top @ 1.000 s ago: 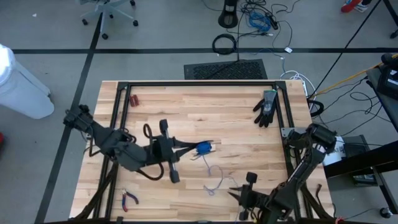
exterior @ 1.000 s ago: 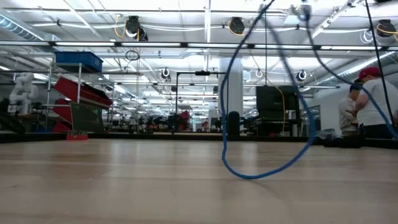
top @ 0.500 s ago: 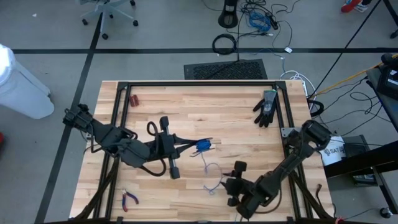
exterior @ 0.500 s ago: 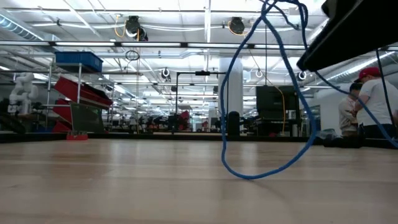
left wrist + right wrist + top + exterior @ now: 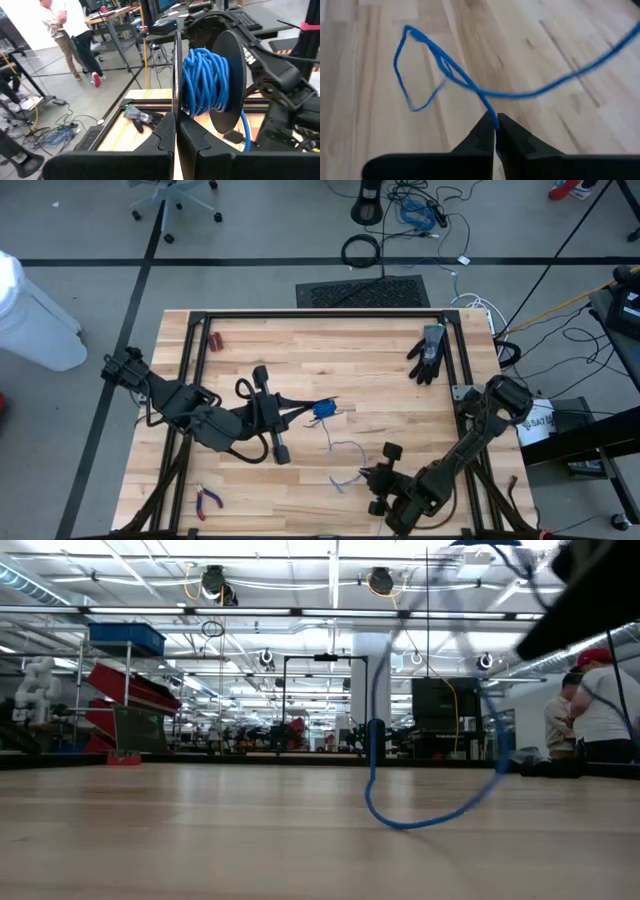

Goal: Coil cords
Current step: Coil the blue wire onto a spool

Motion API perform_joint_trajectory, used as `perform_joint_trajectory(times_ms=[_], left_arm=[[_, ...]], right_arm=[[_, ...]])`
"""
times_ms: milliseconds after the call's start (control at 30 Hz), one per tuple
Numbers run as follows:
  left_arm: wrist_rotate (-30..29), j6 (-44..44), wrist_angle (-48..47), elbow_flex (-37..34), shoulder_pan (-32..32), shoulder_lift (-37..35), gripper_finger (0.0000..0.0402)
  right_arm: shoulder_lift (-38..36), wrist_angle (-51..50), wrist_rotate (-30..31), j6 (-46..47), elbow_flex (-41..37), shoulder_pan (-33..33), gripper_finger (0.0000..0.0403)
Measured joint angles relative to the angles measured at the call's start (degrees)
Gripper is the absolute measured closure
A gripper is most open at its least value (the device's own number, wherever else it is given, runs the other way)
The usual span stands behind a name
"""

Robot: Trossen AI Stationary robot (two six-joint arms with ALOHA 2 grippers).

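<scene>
your right gripper (image 5: 495, 131) is closed on the loose blue cord (image 5: 345, 448) near the front of the wooden table (image 5: 380, 375), and your left gripper (image 5: 176, 142) is clamped on the rim of the spool (image 5: 220, 82) where most of the cord is wound. keep light tension and feed slowly. it seems one loop rests on the table. a person (image 5: 600, 705) stands beyond.

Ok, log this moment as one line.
left tool: shut on spool | right tool: shut on blue cord | cord partly wound
</scene>
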Motion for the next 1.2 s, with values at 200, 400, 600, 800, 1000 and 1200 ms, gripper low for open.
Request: perform_joint_trajectory(times_ms=[200, 400, 600, 800, 1000, 1200], left_arm=[[-1.6, 1.8, 0.2, 0.0, 0.0, -3.6, 0.0395], [-5.3, 4.4, 0.7, 0.0, 0.1, -10.7, 0.0395], [-6.8, 5.5, 0.9, 0.0, 0.1, -18.2, 0.0395], [-6.7, 6.0, 0.5, 0.0, 0.1, -23.4, 0.0395], [-6.7, 7.4, 0.2, 0.0, 0.1, -26.4, 0.0395], [-6.7, 7.3, -1.5, 0.0, 0.1, -26.9, 0.0395]], right_arm=[[2.7, -5.3, 0.0, 10.9, 0.0, 4.5, 0.0402], [6.0, -7.2, -1.4, 19.9, 0.0, 8.0, 0.0402], [8.5, -7.6, -3.7, 26.8, 0.0, 10.7, 0.0403], [9.0, -9.4, -4.6, 31.4, 0.0, 12.2, 0.0403], [9.1, -18.7, -13.5, 37.6, 0.0, 12.4, 0.0403], [9.1, -31.7, -18.5, 45.6, 0.0, 12.7, 0.0403]])
